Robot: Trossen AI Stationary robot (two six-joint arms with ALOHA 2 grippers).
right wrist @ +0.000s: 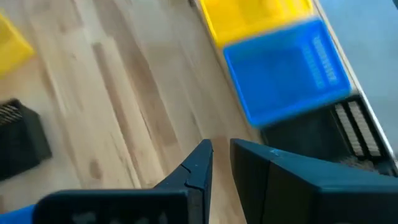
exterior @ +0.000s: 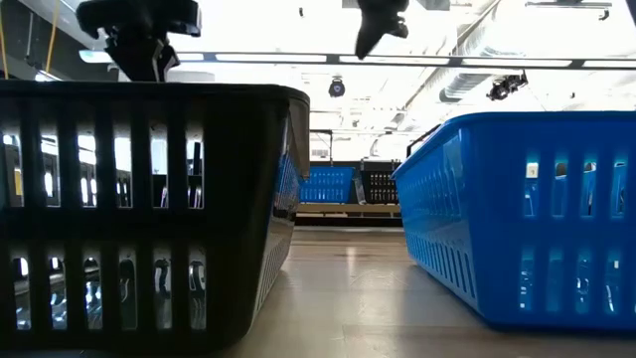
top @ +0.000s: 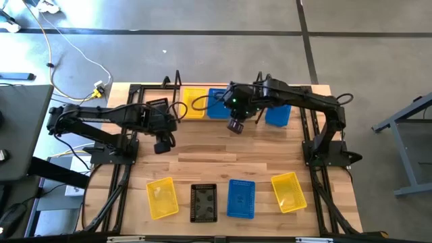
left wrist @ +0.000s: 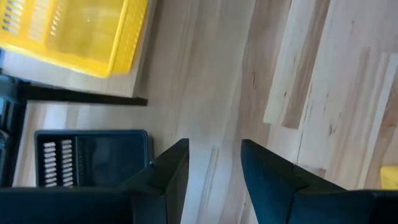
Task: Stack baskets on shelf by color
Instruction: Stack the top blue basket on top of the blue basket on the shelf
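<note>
- My left gripper (top: 162, 145) hangs empty, fingers parted, beside the shelf (top: 202, 116).
- My right gripper (top: 235, 126) hangs empty, fingers narrowly apart.
- Four baskets wait near the table's front edge; the black one (top: 204, 202) sits tight between neighbours, so I could knock those.

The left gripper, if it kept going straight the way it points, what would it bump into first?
Probably the bare wooden tabletop: the left gripper, jaws apart and empty, points down at it, between a black basket and open planks.
</note>
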